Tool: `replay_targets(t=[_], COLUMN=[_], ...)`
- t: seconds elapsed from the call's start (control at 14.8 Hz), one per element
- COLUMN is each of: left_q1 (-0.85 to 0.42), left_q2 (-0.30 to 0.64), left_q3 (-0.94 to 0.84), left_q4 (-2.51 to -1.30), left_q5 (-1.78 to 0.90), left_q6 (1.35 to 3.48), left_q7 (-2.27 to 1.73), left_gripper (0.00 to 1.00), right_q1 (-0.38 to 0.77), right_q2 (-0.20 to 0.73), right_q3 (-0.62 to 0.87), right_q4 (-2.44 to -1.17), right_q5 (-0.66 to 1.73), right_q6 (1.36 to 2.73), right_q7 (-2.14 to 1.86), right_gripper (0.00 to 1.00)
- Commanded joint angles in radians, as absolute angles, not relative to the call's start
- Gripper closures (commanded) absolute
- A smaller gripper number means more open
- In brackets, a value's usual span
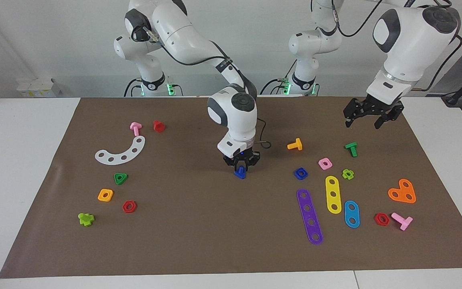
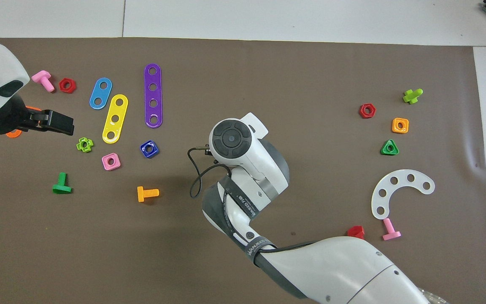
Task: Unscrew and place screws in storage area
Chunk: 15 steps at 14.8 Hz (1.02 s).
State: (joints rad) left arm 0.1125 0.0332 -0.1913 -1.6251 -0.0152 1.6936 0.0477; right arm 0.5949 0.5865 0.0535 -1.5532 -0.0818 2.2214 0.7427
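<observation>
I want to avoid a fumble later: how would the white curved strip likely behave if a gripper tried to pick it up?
The white curved strip lies flat on the brown mat and looks thin, so its edges probably give fingers little purchase. It looks like moulded plastic, so likely light and fairly stiff. With five holes and no round body, it should slide rather than roll when pushed.

I count six plastic toy bolts: a dark blue bolt (image 1: 240, 173), an orange bolt (image 1: 295, 144), a green bolt (image 1: 351, 149), a lime bolt (image 1: 86, 218), a pink bolt (image 1: 135, 128) and a second pink bolt (image 1: 402, 220).

I count seven plastic nuts: a red six-sided nut (image 1: 129, 206), a second red six-sided nut (image 1: 381, 219), a green triangle nut (image 1: 120, 178), an orange square nut (image 1: 105, 195), a blue square nut (image 1: 300, 173), a pink square nut (image 1: 325, 163) and a lime flower nut (image 1: 347, 174).

I count four flat strips with holes: a white curved strip (image 1: 120, 152), a purple strip (image 1: 310, 216), a yellow strip (image 1: 333, 194) and a blue strip (image 1: 351, 214).

There is one orange heart plate (image 1: 402, 192).

There is one small red piece (image 1: 158, 126); I cannot tell what kind it is.
</observation>
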Motion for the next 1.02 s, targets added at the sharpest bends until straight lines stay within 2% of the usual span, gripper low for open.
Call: replay_targets(t=[0.0,0.2,0.41,0.54,0.61,0.68,0.95], left_q1=[0.127,0.129,0.127,0.127,0.127,0.126,0.133], left_q2=[0.008,0.044,0.147,0.19,0.18,0.169,0.057], left_q3=[-0.187,-0.187,-0.184,-0.186,-0.189,-0.189,-0.189], left_q4=[-1.583,-1.447,-1.269,-1.171,-1.175,-1.201,-1.425], left_q5=[-0.008,-0.002,-0.002,-0.002,0.0,0.003,-0.002], left_q6=[1.666,1.53,1.395,1.338,1.348,1.374,1.506], left_q7=[0.06,0.061,0.061,0.061,0.06,0.06,0.058], left_gripper=[0.0,0.0,0.0,0.0,0.0,0.0,0.0], right_q1=[0.586,0.584,0.584,0.586,0.586,0.587,0.592], right_q2=[0.581,0.581,0.581,0.581,0.581,0.581,0.563], right_q3=[0.06,0.06,0.06,0.06,0.06,0.06,0.054], right_q4=[-1.569,-1.577,-1.586,-1.594,-1.594,-1.595,-1.574], right_q5=[-0.098,-0.098,-0.098,-0.098,-0.1,-0.101,-0.098], right_q6=[2.249,2.266,2.275,2.278,2.278,2.276,2.217], right_q7=[0.726,0.723,0.723,0.724,0.724,0.724,0.739], right_gripper=[0.58,0.6,0.6,0.67,0.78,1.0,1.0])
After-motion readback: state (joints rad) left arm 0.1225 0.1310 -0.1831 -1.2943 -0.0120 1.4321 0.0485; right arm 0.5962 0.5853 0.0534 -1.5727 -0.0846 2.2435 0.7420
